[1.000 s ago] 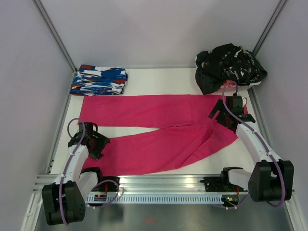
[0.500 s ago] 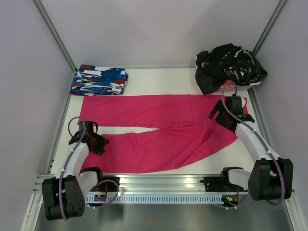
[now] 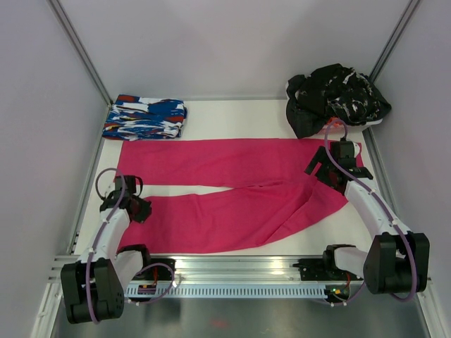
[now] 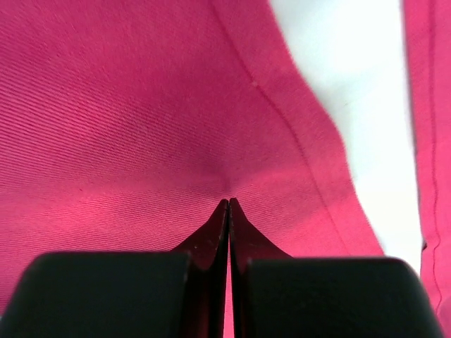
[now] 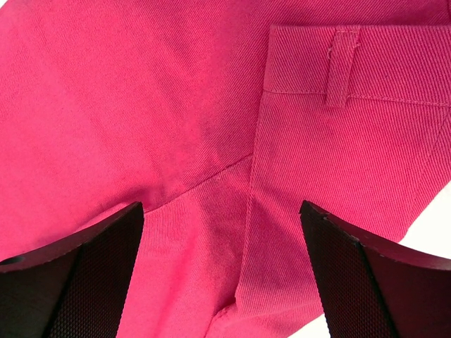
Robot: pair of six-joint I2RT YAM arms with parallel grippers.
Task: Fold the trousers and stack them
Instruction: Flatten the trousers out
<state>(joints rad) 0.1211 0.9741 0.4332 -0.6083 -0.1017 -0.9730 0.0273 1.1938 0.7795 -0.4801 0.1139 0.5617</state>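
Observation:
The magenta-pink trousers (image 3: 232, 190) lie spread flat across the white table, legs pointing left and waistband at the right. My left gripper (image 3: 141, 210) sits on the left end of the near leg. In the left wrist view its fingers (image 4: 229, 203) are pressed together, and the cloth (image 4: 141, 105) puckers at their tips. My right gripper (image 3: 320, 169) hovers over the waist end. In the right wrist view it (image 5: 220, 205) stands wide open above the cloth, with the waistband and a belt loop (image 5: 342, 63) just beyond and nothing between its fingers.
A folded blue, white and red patterned garment (image 3: 144, 117) lies at the back left. A heap of black clothes with white flecks (image 3: 335, 98) sits at the back right, close behind the right arm. Grey walls enclose the table (image 3: 232, 116); a metal rail (image 3: 232, 267) runs along the front.
My left gripper has shut from open and shifted slightly left at the end of the near leg. The right arm has barely moved and stays open.

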